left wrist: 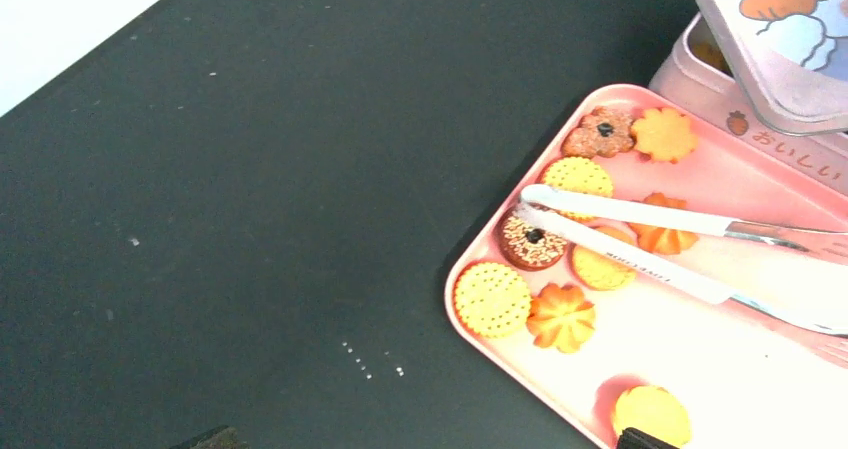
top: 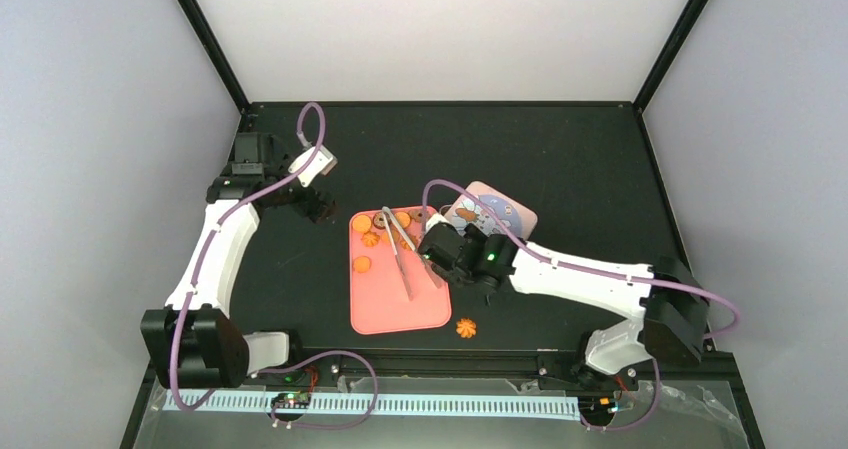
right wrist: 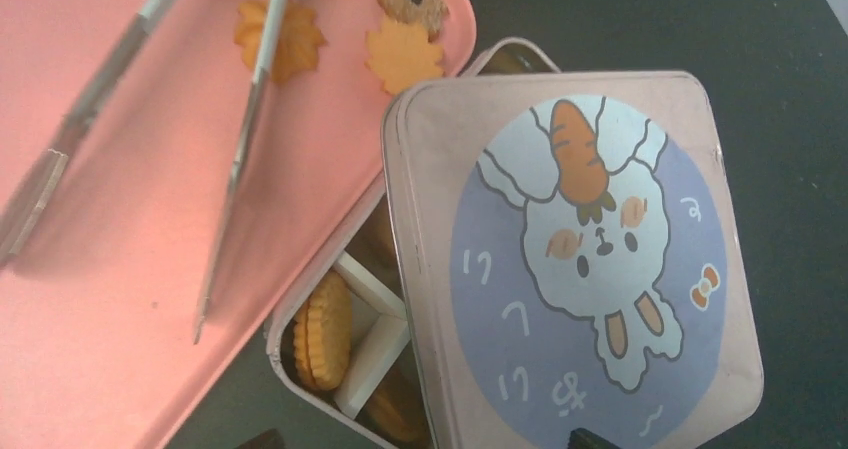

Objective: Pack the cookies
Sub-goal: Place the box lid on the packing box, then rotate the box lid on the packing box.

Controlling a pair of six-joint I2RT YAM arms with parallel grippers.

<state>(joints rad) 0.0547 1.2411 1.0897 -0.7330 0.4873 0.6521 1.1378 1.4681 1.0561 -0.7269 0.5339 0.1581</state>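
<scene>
Several orange and brown cookies lie at the far end of the pink tray. One more cookie sits on the table by the tray's near right corner. Further cookies stand inside the tin, whose rabbit lid rests askew and leaves more than one corner uncovered. My right gripper hovers over one such corner, open, one fingertip above the lid and the other off the tin's edge. Off the tray's far left corner, my left gripper is wide open above bare table.
Metal tongs lie lengthwise on the tray, their white handle ends among the cookies. The tin touches the tray's far right corner. Black table surrounds everything, with white walls at the back and sides.
</scene>
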